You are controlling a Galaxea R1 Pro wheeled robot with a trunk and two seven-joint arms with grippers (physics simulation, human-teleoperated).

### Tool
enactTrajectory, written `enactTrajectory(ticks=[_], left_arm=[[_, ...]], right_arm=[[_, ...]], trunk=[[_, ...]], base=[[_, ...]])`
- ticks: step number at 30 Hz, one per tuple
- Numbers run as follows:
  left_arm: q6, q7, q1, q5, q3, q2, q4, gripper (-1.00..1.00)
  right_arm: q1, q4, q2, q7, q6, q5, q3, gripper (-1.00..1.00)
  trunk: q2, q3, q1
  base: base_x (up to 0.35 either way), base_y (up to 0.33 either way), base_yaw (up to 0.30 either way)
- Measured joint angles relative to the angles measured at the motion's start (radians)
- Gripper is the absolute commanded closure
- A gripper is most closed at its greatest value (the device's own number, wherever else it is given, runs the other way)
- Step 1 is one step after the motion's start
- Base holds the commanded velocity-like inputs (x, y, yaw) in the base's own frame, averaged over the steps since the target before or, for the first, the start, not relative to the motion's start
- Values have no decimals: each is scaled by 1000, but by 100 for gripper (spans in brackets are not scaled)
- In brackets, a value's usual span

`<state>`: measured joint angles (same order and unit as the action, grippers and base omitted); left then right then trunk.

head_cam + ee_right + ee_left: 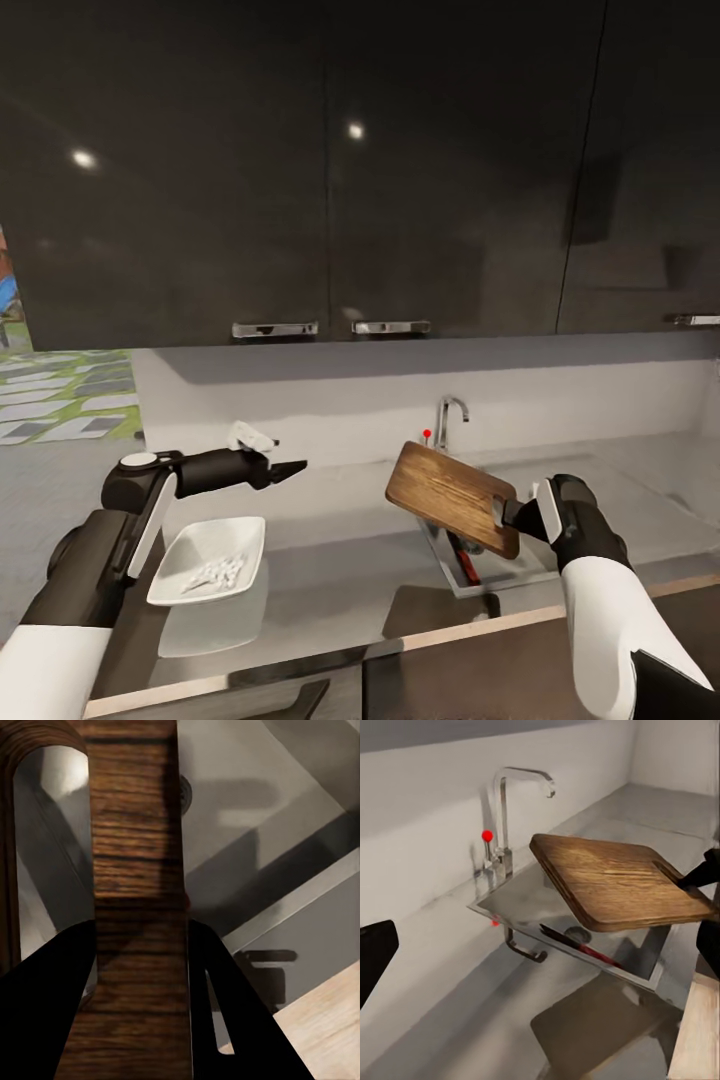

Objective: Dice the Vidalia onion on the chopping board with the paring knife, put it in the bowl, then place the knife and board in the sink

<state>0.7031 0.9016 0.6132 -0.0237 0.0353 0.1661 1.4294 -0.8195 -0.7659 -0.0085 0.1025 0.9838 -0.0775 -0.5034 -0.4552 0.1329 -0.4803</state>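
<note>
The dark brown chopping board [450,497] hangs tilted over the sink [470,588], with my right gripper [512,515] shut on its slot-handle end. In the right wrist view both black fingers clamp the board's handle bar [139,870]. The paring knife [462,560] lies in the basin under the board, and its reddish handle and dark blade [581,945] show in the left wrist view. The white bowl [205,590] on the grey countertop [330,590] holds small white diced pieces [215,572]. My left gripper [293,468] hovers open above and behind the bowl, pointing toward the board [615,881].
The chrome faucet [450,412] with its red dot [427,434] stands behind the sink. Dark wall cabinets [330,180] hang overhead above a white backsplash [330,400]. The counter's front edge [300,665] runs close to my trunk.
</note>
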Motion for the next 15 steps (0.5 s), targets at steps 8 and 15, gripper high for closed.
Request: enactTrajectory(ticks=[8,15], left_arm=[[0,7,0,0,-1,-1,1,-100],[0,7,0,0,-1,-1,1,-100]], right_arm=[[0,71,21,71,-20,22,-32,100],[-1,82,30,143,-55,208,-47,100]], trunk=[[0,0,0],[0,0,0]], base=[[0,0,0],[0,0,0]])
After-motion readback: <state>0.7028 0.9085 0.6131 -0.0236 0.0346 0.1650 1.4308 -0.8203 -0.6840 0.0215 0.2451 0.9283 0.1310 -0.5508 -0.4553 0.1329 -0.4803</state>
